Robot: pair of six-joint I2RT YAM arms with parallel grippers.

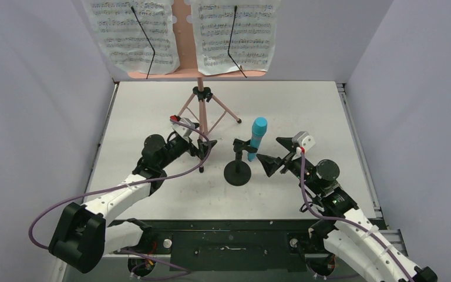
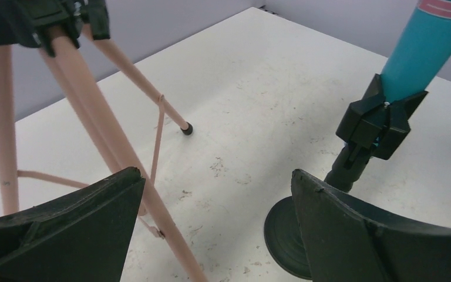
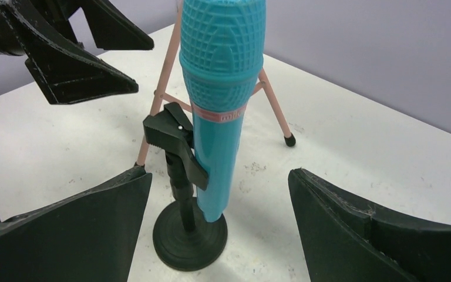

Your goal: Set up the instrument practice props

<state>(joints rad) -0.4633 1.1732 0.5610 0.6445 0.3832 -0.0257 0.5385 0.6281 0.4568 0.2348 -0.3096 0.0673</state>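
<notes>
The pink music stand (image 1: 182,41) stands at the back on its tripod legs (image 1: 201,108), with two white sheet-music pages (image 1: 134,32) (image 1: 235,32) clipped to its desk. A teal toy microphone (image 1: 257,136) sits upright and slightly tilted in the clip of the short black mic stand (image 1: 238,170) at mid table. My left gripper (image 1: 207,150) is open, and the near tripod leg (image 2: 123,158) runs between its fingers close to the left one. My right gripper (image 3: 220,173) is open just right of the microphone (image 3: 220,100), holding nothing. The round base (image 3: 191,238) lies ahead of the jaws.
Grey enclosure walls close in the white table (image 1: 305,106) on the left, right and back. A black mounting plate (image 1: 229,241) with the arm bases runs along the near edge. Purple cables (image 1: 152,182) loop beside both arms.
</notes>
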